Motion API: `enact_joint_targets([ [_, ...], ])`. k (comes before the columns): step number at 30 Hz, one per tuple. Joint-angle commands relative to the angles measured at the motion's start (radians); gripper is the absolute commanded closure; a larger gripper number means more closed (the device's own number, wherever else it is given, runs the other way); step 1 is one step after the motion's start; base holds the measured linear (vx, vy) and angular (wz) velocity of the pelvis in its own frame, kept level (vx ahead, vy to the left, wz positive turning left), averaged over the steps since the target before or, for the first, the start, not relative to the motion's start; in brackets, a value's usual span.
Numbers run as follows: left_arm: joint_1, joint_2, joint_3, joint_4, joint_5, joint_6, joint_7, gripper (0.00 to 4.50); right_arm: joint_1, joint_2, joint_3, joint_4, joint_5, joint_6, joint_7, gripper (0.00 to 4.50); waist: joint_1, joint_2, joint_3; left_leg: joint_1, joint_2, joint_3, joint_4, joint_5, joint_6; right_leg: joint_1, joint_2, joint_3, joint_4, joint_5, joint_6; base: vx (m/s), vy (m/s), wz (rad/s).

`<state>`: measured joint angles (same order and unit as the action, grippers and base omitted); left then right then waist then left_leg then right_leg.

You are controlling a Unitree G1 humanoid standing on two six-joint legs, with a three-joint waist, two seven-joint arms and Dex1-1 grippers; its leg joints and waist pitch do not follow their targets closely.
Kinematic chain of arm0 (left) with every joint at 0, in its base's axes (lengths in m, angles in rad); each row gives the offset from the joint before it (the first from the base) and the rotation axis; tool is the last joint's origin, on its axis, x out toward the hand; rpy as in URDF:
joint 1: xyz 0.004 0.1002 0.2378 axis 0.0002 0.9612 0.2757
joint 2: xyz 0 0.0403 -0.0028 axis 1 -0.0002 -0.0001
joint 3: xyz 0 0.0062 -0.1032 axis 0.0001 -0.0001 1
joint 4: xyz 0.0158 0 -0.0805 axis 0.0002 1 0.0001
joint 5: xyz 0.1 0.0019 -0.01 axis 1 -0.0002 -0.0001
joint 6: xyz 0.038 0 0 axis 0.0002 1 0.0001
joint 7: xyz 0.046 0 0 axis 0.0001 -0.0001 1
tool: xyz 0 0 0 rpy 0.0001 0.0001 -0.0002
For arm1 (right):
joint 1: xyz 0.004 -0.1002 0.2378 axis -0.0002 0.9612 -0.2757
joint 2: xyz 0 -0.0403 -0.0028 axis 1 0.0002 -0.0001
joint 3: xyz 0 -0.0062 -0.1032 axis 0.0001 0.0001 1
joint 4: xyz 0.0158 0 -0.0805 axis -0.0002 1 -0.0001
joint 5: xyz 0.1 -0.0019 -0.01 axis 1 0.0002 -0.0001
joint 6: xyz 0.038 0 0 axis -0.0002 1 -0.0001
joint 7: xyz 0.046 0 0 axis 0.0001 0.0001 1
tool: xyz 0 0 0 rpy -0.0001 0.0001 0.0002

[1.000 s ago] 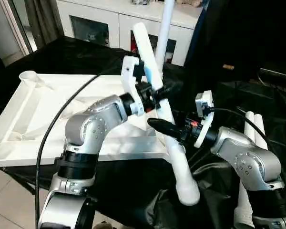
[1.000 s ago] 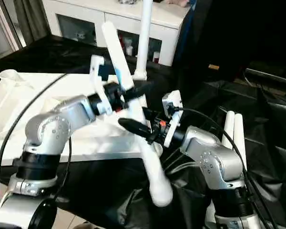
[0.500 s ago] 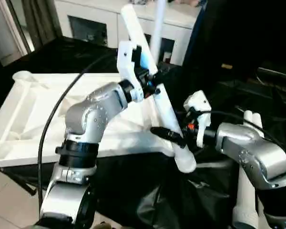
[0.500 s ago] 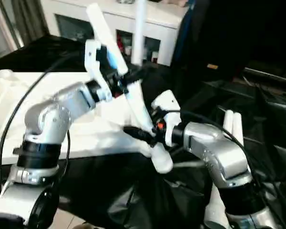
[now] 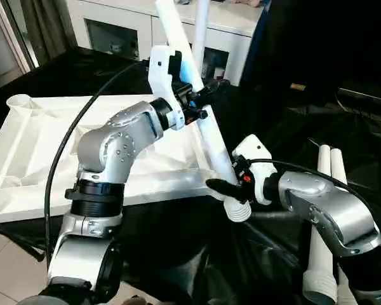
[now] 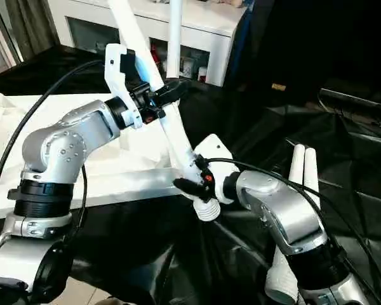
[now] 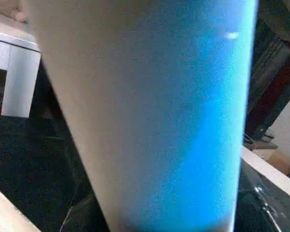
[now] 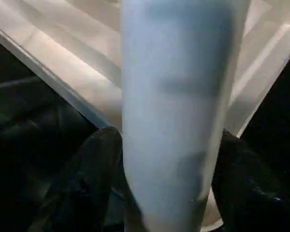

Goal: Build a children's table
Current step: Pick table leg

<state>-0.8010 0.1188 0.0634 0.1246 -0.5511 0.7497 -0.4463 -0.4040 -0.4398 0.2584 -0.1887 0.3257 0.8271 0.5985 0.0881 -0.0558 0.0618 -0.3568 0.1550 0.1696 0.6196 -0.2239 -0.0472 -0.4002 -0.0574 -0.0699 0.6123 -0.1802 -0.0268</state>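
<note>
The white table top [image 5: 32,146] lies underside up on black sheeting [image 5: 178,254], 1 leg [image 6: 173,38] standing in its far corner socket. A tilted leg [image 5: 206,130] is clamped by the left gripper [image 5: 200,105] mid-shaft, the right gripper [image 5: 225,189] closing on it beside its ribbed lower end at the top's near corner. 2 spare legs [image 5: 324,210] lie beside the right arm.

A home-like room: a white cabinet [image 5: 178,32] with glass doors stands at the far side, curtains [image 5: 51,25] hang far left, tiled floor [image 5: 3,279] near left.
</note>
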Motion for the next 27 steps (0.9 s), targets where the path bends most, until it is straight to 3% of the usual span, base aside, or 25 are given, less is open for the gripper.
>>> enact_joint_targets([
  [1, -0.024, 0.032, -0.001, 0.019, 0.06, -0.017, 0.029, 2.91, -0.011, -0.003, -0.048, -0.021, 0.051, 0.006, 0.039, 2.11, 0.006, 0.001, -0.06, 0.003, 0.077, -0.031, -0.082, -0.081, 0.003, 0.058, -0.107, 0.065, -0.073, -0.22, -0.167, 0.0, 0.0, 0.0],
  [3, -0.025, 0.029, 0.009, 0.022, 0.035, -0.01, 0.004, 2.91, -0.008, 0.008, -0.076, -0.031, 0.098, 0.004, 0.071, 2.11, 0.007, 0.001, -0.06, 0.003, 0.078, -0.031, -0.082, -0.088, 0.005, 0.058, -0.107, 0.065, -0.073, -0.233, -0.166, 0.0, 0.0, 0.0],
  [4, -0.025, 0.029, 0.009, 0.022, 0.035, -0.01, 0.004, 2.56, -0.008, 0.008, -0.076, -0.031, 0.098, 0.004, 0.071, 2.29, 0.007, 0.002, -0.06, 0.005, 0.078, -0.031, -0.082, -0.088, 0.005, 0.057, -0.108, 0.065, -0.075, -0.235, -0.166, 0.0, 0.0, 0.0],
  [6, -0.014, 0.031, 0.026, 0.0, -0.031, 0.042, -0.04, 2.22, 0.0, 0.016, -0.125, -0.059, 0.187, -0.016, 0.155, 2.47, 0.007, 0.001, -0.061, 0.005, 0.077, -0.031, -0.08, -0.084, 0.007, 0.057, -0.108, 0.064, -0.072, -0.23, -0.17, 0.0, 0.0, 0.0],
  [9, 0.029, 0.03, 0.063, -0.053, -0.174, 0.128, -0.14, 2.05, 0.039, 0.0, -0.201, -0.084, 0.344, -0.02, 0.306, 2.63, 0.013, 0.004, -0.064, 0.002, 0.082, -0.031, -0.078, -0.054, 0.027, 0.062, -0.112, 0.064, -0.065, -0.166, -0.208, 0.0, 0.0, 0.0],
  [10, 0.029, 0.03, 0.063, -0.053, -0.174, 0.128, -0.14, 1.93, 0.039, 0.0, -0.201, -0.084, 0.344, -0.02, 0.306, 2.67, 0.015, 0.005, -0.066, 0.004, 0.082, -0.029, -0.075, -0.045, 0.032, 0.06, -0.11, 0.063, -0.061, -0.143, -0.219, 0.0, 0.0, 0.0],
  [11, 0.065, 0.037, 0.059, -0.087, -0.237, 0.165, -0.206, 1.85, 0.048, 0.004, -0.246, -0.07, 0.414, 0.005, 0.349, 2.69, 0.014, 0.005, -0.066, 0.004, 0.081, -0.028, -0.075, -0.024, 0.041, 0.058, -0.105, 0.061, -0.058, -0.111, -0.232, 0.0, 0.0, 0.0],
  [13, 0.094, 0.047, 0.044, -0.111, -0.272, 0.194, -0.252, 1.82, 0.045, 0.015, -0.28, -0.049, 0.456, 0.02, 0.366, 2.7, 0.017, 0.003, -0.064, 0.003, 0.08, -0.026, -0.075, -0.029, 0.05, 0.059, -0.108, 0.062, -0.056, -0.109, -0.248, 0.0, 0.0, 0.0],
  [14, 0.122, 0.054, 0.017, -0.136, -0.277, 0.195, -0.287, 1.81, 0.036, 0.029, -0.315, -0.027, 0.489, 0.029, 0.375, 2.72, 0.02, 0.003, -0.064, 0.005, 0.081, -0.025, -0.076, -0.045, 0.047, 0.058, -0.11, 0.062, -0.061, -0.143, -0.245, 0.0, 0.0, 0.0],
  [17, 0.139, 0.052, 0.001, -0.146, -0.271, 0.193, -0.296, 1.81, 0.021, 0.044, -0.344, -0.007, 0.518, 0.034, 0.374, 2.72, 0.024, 0.001, -0.061, 0.009, 0.08, -0.023, -0.079, -0.072, 0.031, 0.053, -0.107, 0.062, -0.072, -0.223, -0.215, 0.0, 0.0, 0.0],
  [21, 0.15, 0.021, 0.03, -0.146, -0.334, 0.233, -0.307, 1.81, -0.021, 0.079, -0.396, 0.037, 0.603, 0.038, 0.359, 2.73, 0.027, -0.003, -0.058, 0.007, 0.076, -0.024, -0.081, -0.108, 0.008, 0.052, -0.109, 0.06, -0.084, -0.341, -0.174, 0.0, 0.0, 0.0],
  [24, 0.146, 0.009, 0.03, -0.134, -0.349, 0.233, -0.304, 1.81, -0.036, 0.089, -0.398, 0.037, 0.643, 0.051, 0.373, 2.73, 0.028, -0.004, -0.059, 0.007, 0.078, -0.026, -0.084, -0.102, 0.001, 0.05, -0.105, 0.059, -0.083, -0.338, -0.153, 0.0, 0.0, 0.0],
  [27, 0.122, -0.004, 0.04, -0.11, -0.358, 0.213, -0.301, 1.81, -0.033, 0.092, -0.392, 0.036, 0.638, 0.057, 0.378, 2.73, 0.03, -0.008, -0.059, 0.005, 0.074, -0.024, -0.083, -0.089, 0.004, 0.051, -0.105, 0.06, -0.083, -0.329, -0.14, 0.0, 0.0, 0.0],
])
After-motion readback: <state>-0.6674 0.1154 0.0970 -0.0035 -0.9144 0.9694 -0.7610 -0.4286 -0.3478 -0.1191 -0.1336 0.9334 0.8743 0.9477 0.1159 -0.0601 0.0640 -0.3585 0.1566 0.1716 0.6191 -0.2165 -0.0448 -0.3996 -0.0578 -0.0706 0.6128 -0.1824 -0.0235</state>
